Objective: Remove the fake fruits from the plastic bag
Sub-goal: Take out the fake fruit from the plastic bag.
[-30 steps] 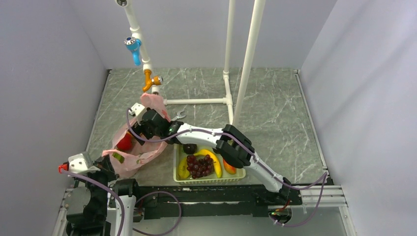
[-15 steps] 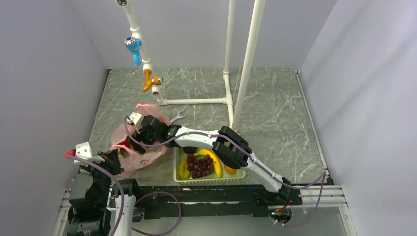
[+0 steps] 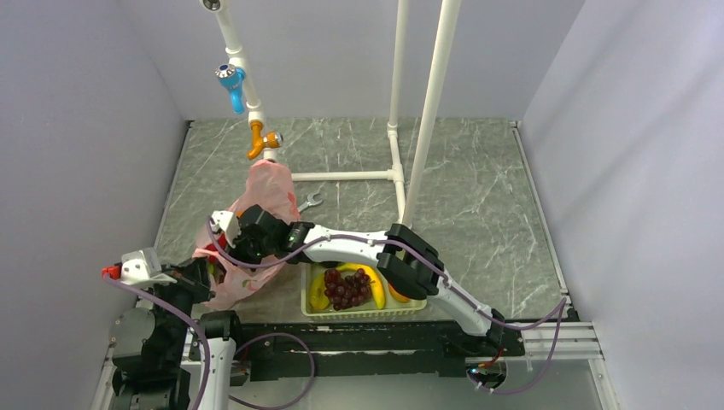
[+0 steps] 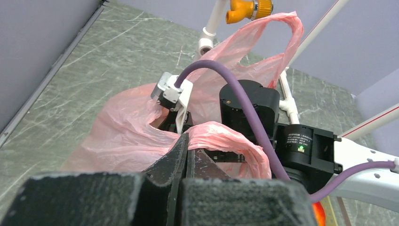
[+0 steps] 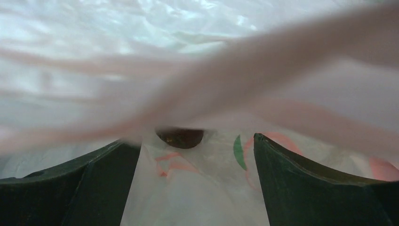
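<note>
1. Left wrist view: the left tool (image 4: 186, 148) is nearest, pinched together on the near rim of the pink bag (image 4: 117, 136).
2. Beyond it, the right tool (image 5: 194, 141) — fingers apart — sits inside the bag's mouth.
3. Farthest in, a green piece (image 5: 239, 151) lies ahead of the right tool, close beside one finger — so the right arm is the nearer one to it.

plastic bag (image 3: 271, 184) thin, crinkly, translucent pink film; grape bunch (image 3: 346, 289) glossy plastic; table (image 3: 478, 196) matt, marbled
</note>
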Robot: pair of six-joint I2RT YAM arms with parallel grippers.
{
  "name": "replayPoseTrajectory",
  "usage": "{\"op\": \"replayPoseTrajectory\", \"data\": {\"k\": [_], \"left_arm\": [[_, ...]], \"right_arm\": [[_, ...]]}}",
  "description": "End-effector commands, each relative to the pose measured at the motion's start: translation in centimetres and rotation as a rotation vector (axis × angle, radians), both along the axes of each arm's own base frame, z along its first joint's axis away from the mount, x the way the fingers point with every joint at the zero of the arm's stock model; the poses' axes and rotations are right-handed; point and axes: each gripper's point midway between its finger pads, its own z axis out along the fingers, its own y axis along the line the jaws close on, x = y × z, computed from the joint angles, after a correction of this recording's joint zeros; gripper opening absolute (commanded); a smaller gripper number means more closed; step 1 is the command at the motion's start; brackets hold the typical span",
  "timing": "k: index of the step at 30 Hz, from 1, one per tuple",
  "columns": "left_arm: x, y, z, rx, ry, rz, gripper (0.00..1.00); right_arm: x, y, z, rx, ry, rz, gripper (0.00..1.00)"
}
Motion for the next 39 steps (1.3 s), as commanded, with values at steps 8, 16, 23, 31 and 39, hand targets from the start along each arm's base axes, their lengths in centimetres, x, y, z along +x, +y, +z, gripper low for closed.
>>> {"op": "replayPoseTrajectory", "data": {"k": [8,16,23,31,39], "left_arm": [[0.7,-1.6,0.4,-0.109,-0.036,-0.07,0.0],[1.0,-2.1,-0.6,-0.151,-0.024,-0.086,0.0],[1.0,-1.9,-0.9,-0.155,-0.021,-0.077,0.0],[0.1,-1.1,-1.9,-0.128,0.001,-0.028,0.0],[-0.8,0.3,-3.9,-0.108,0.012,0.052,0.0]], "right_arm": [[-1.7,3.7,-0.6,0.06,-0.047,0.083,0.99],[-1.0,4.1,-6.5,-0.016,-0.046,0.044,0.94],[-0.2,4.3,-6.4,-0.019,-0.04,0.013,0.66],[1.4,3.0,1.9,0.093,-0.005,-0.045,0.2],[3.2,-0.4,7.6,0.144,0.05,-0.106,0.0]]}}
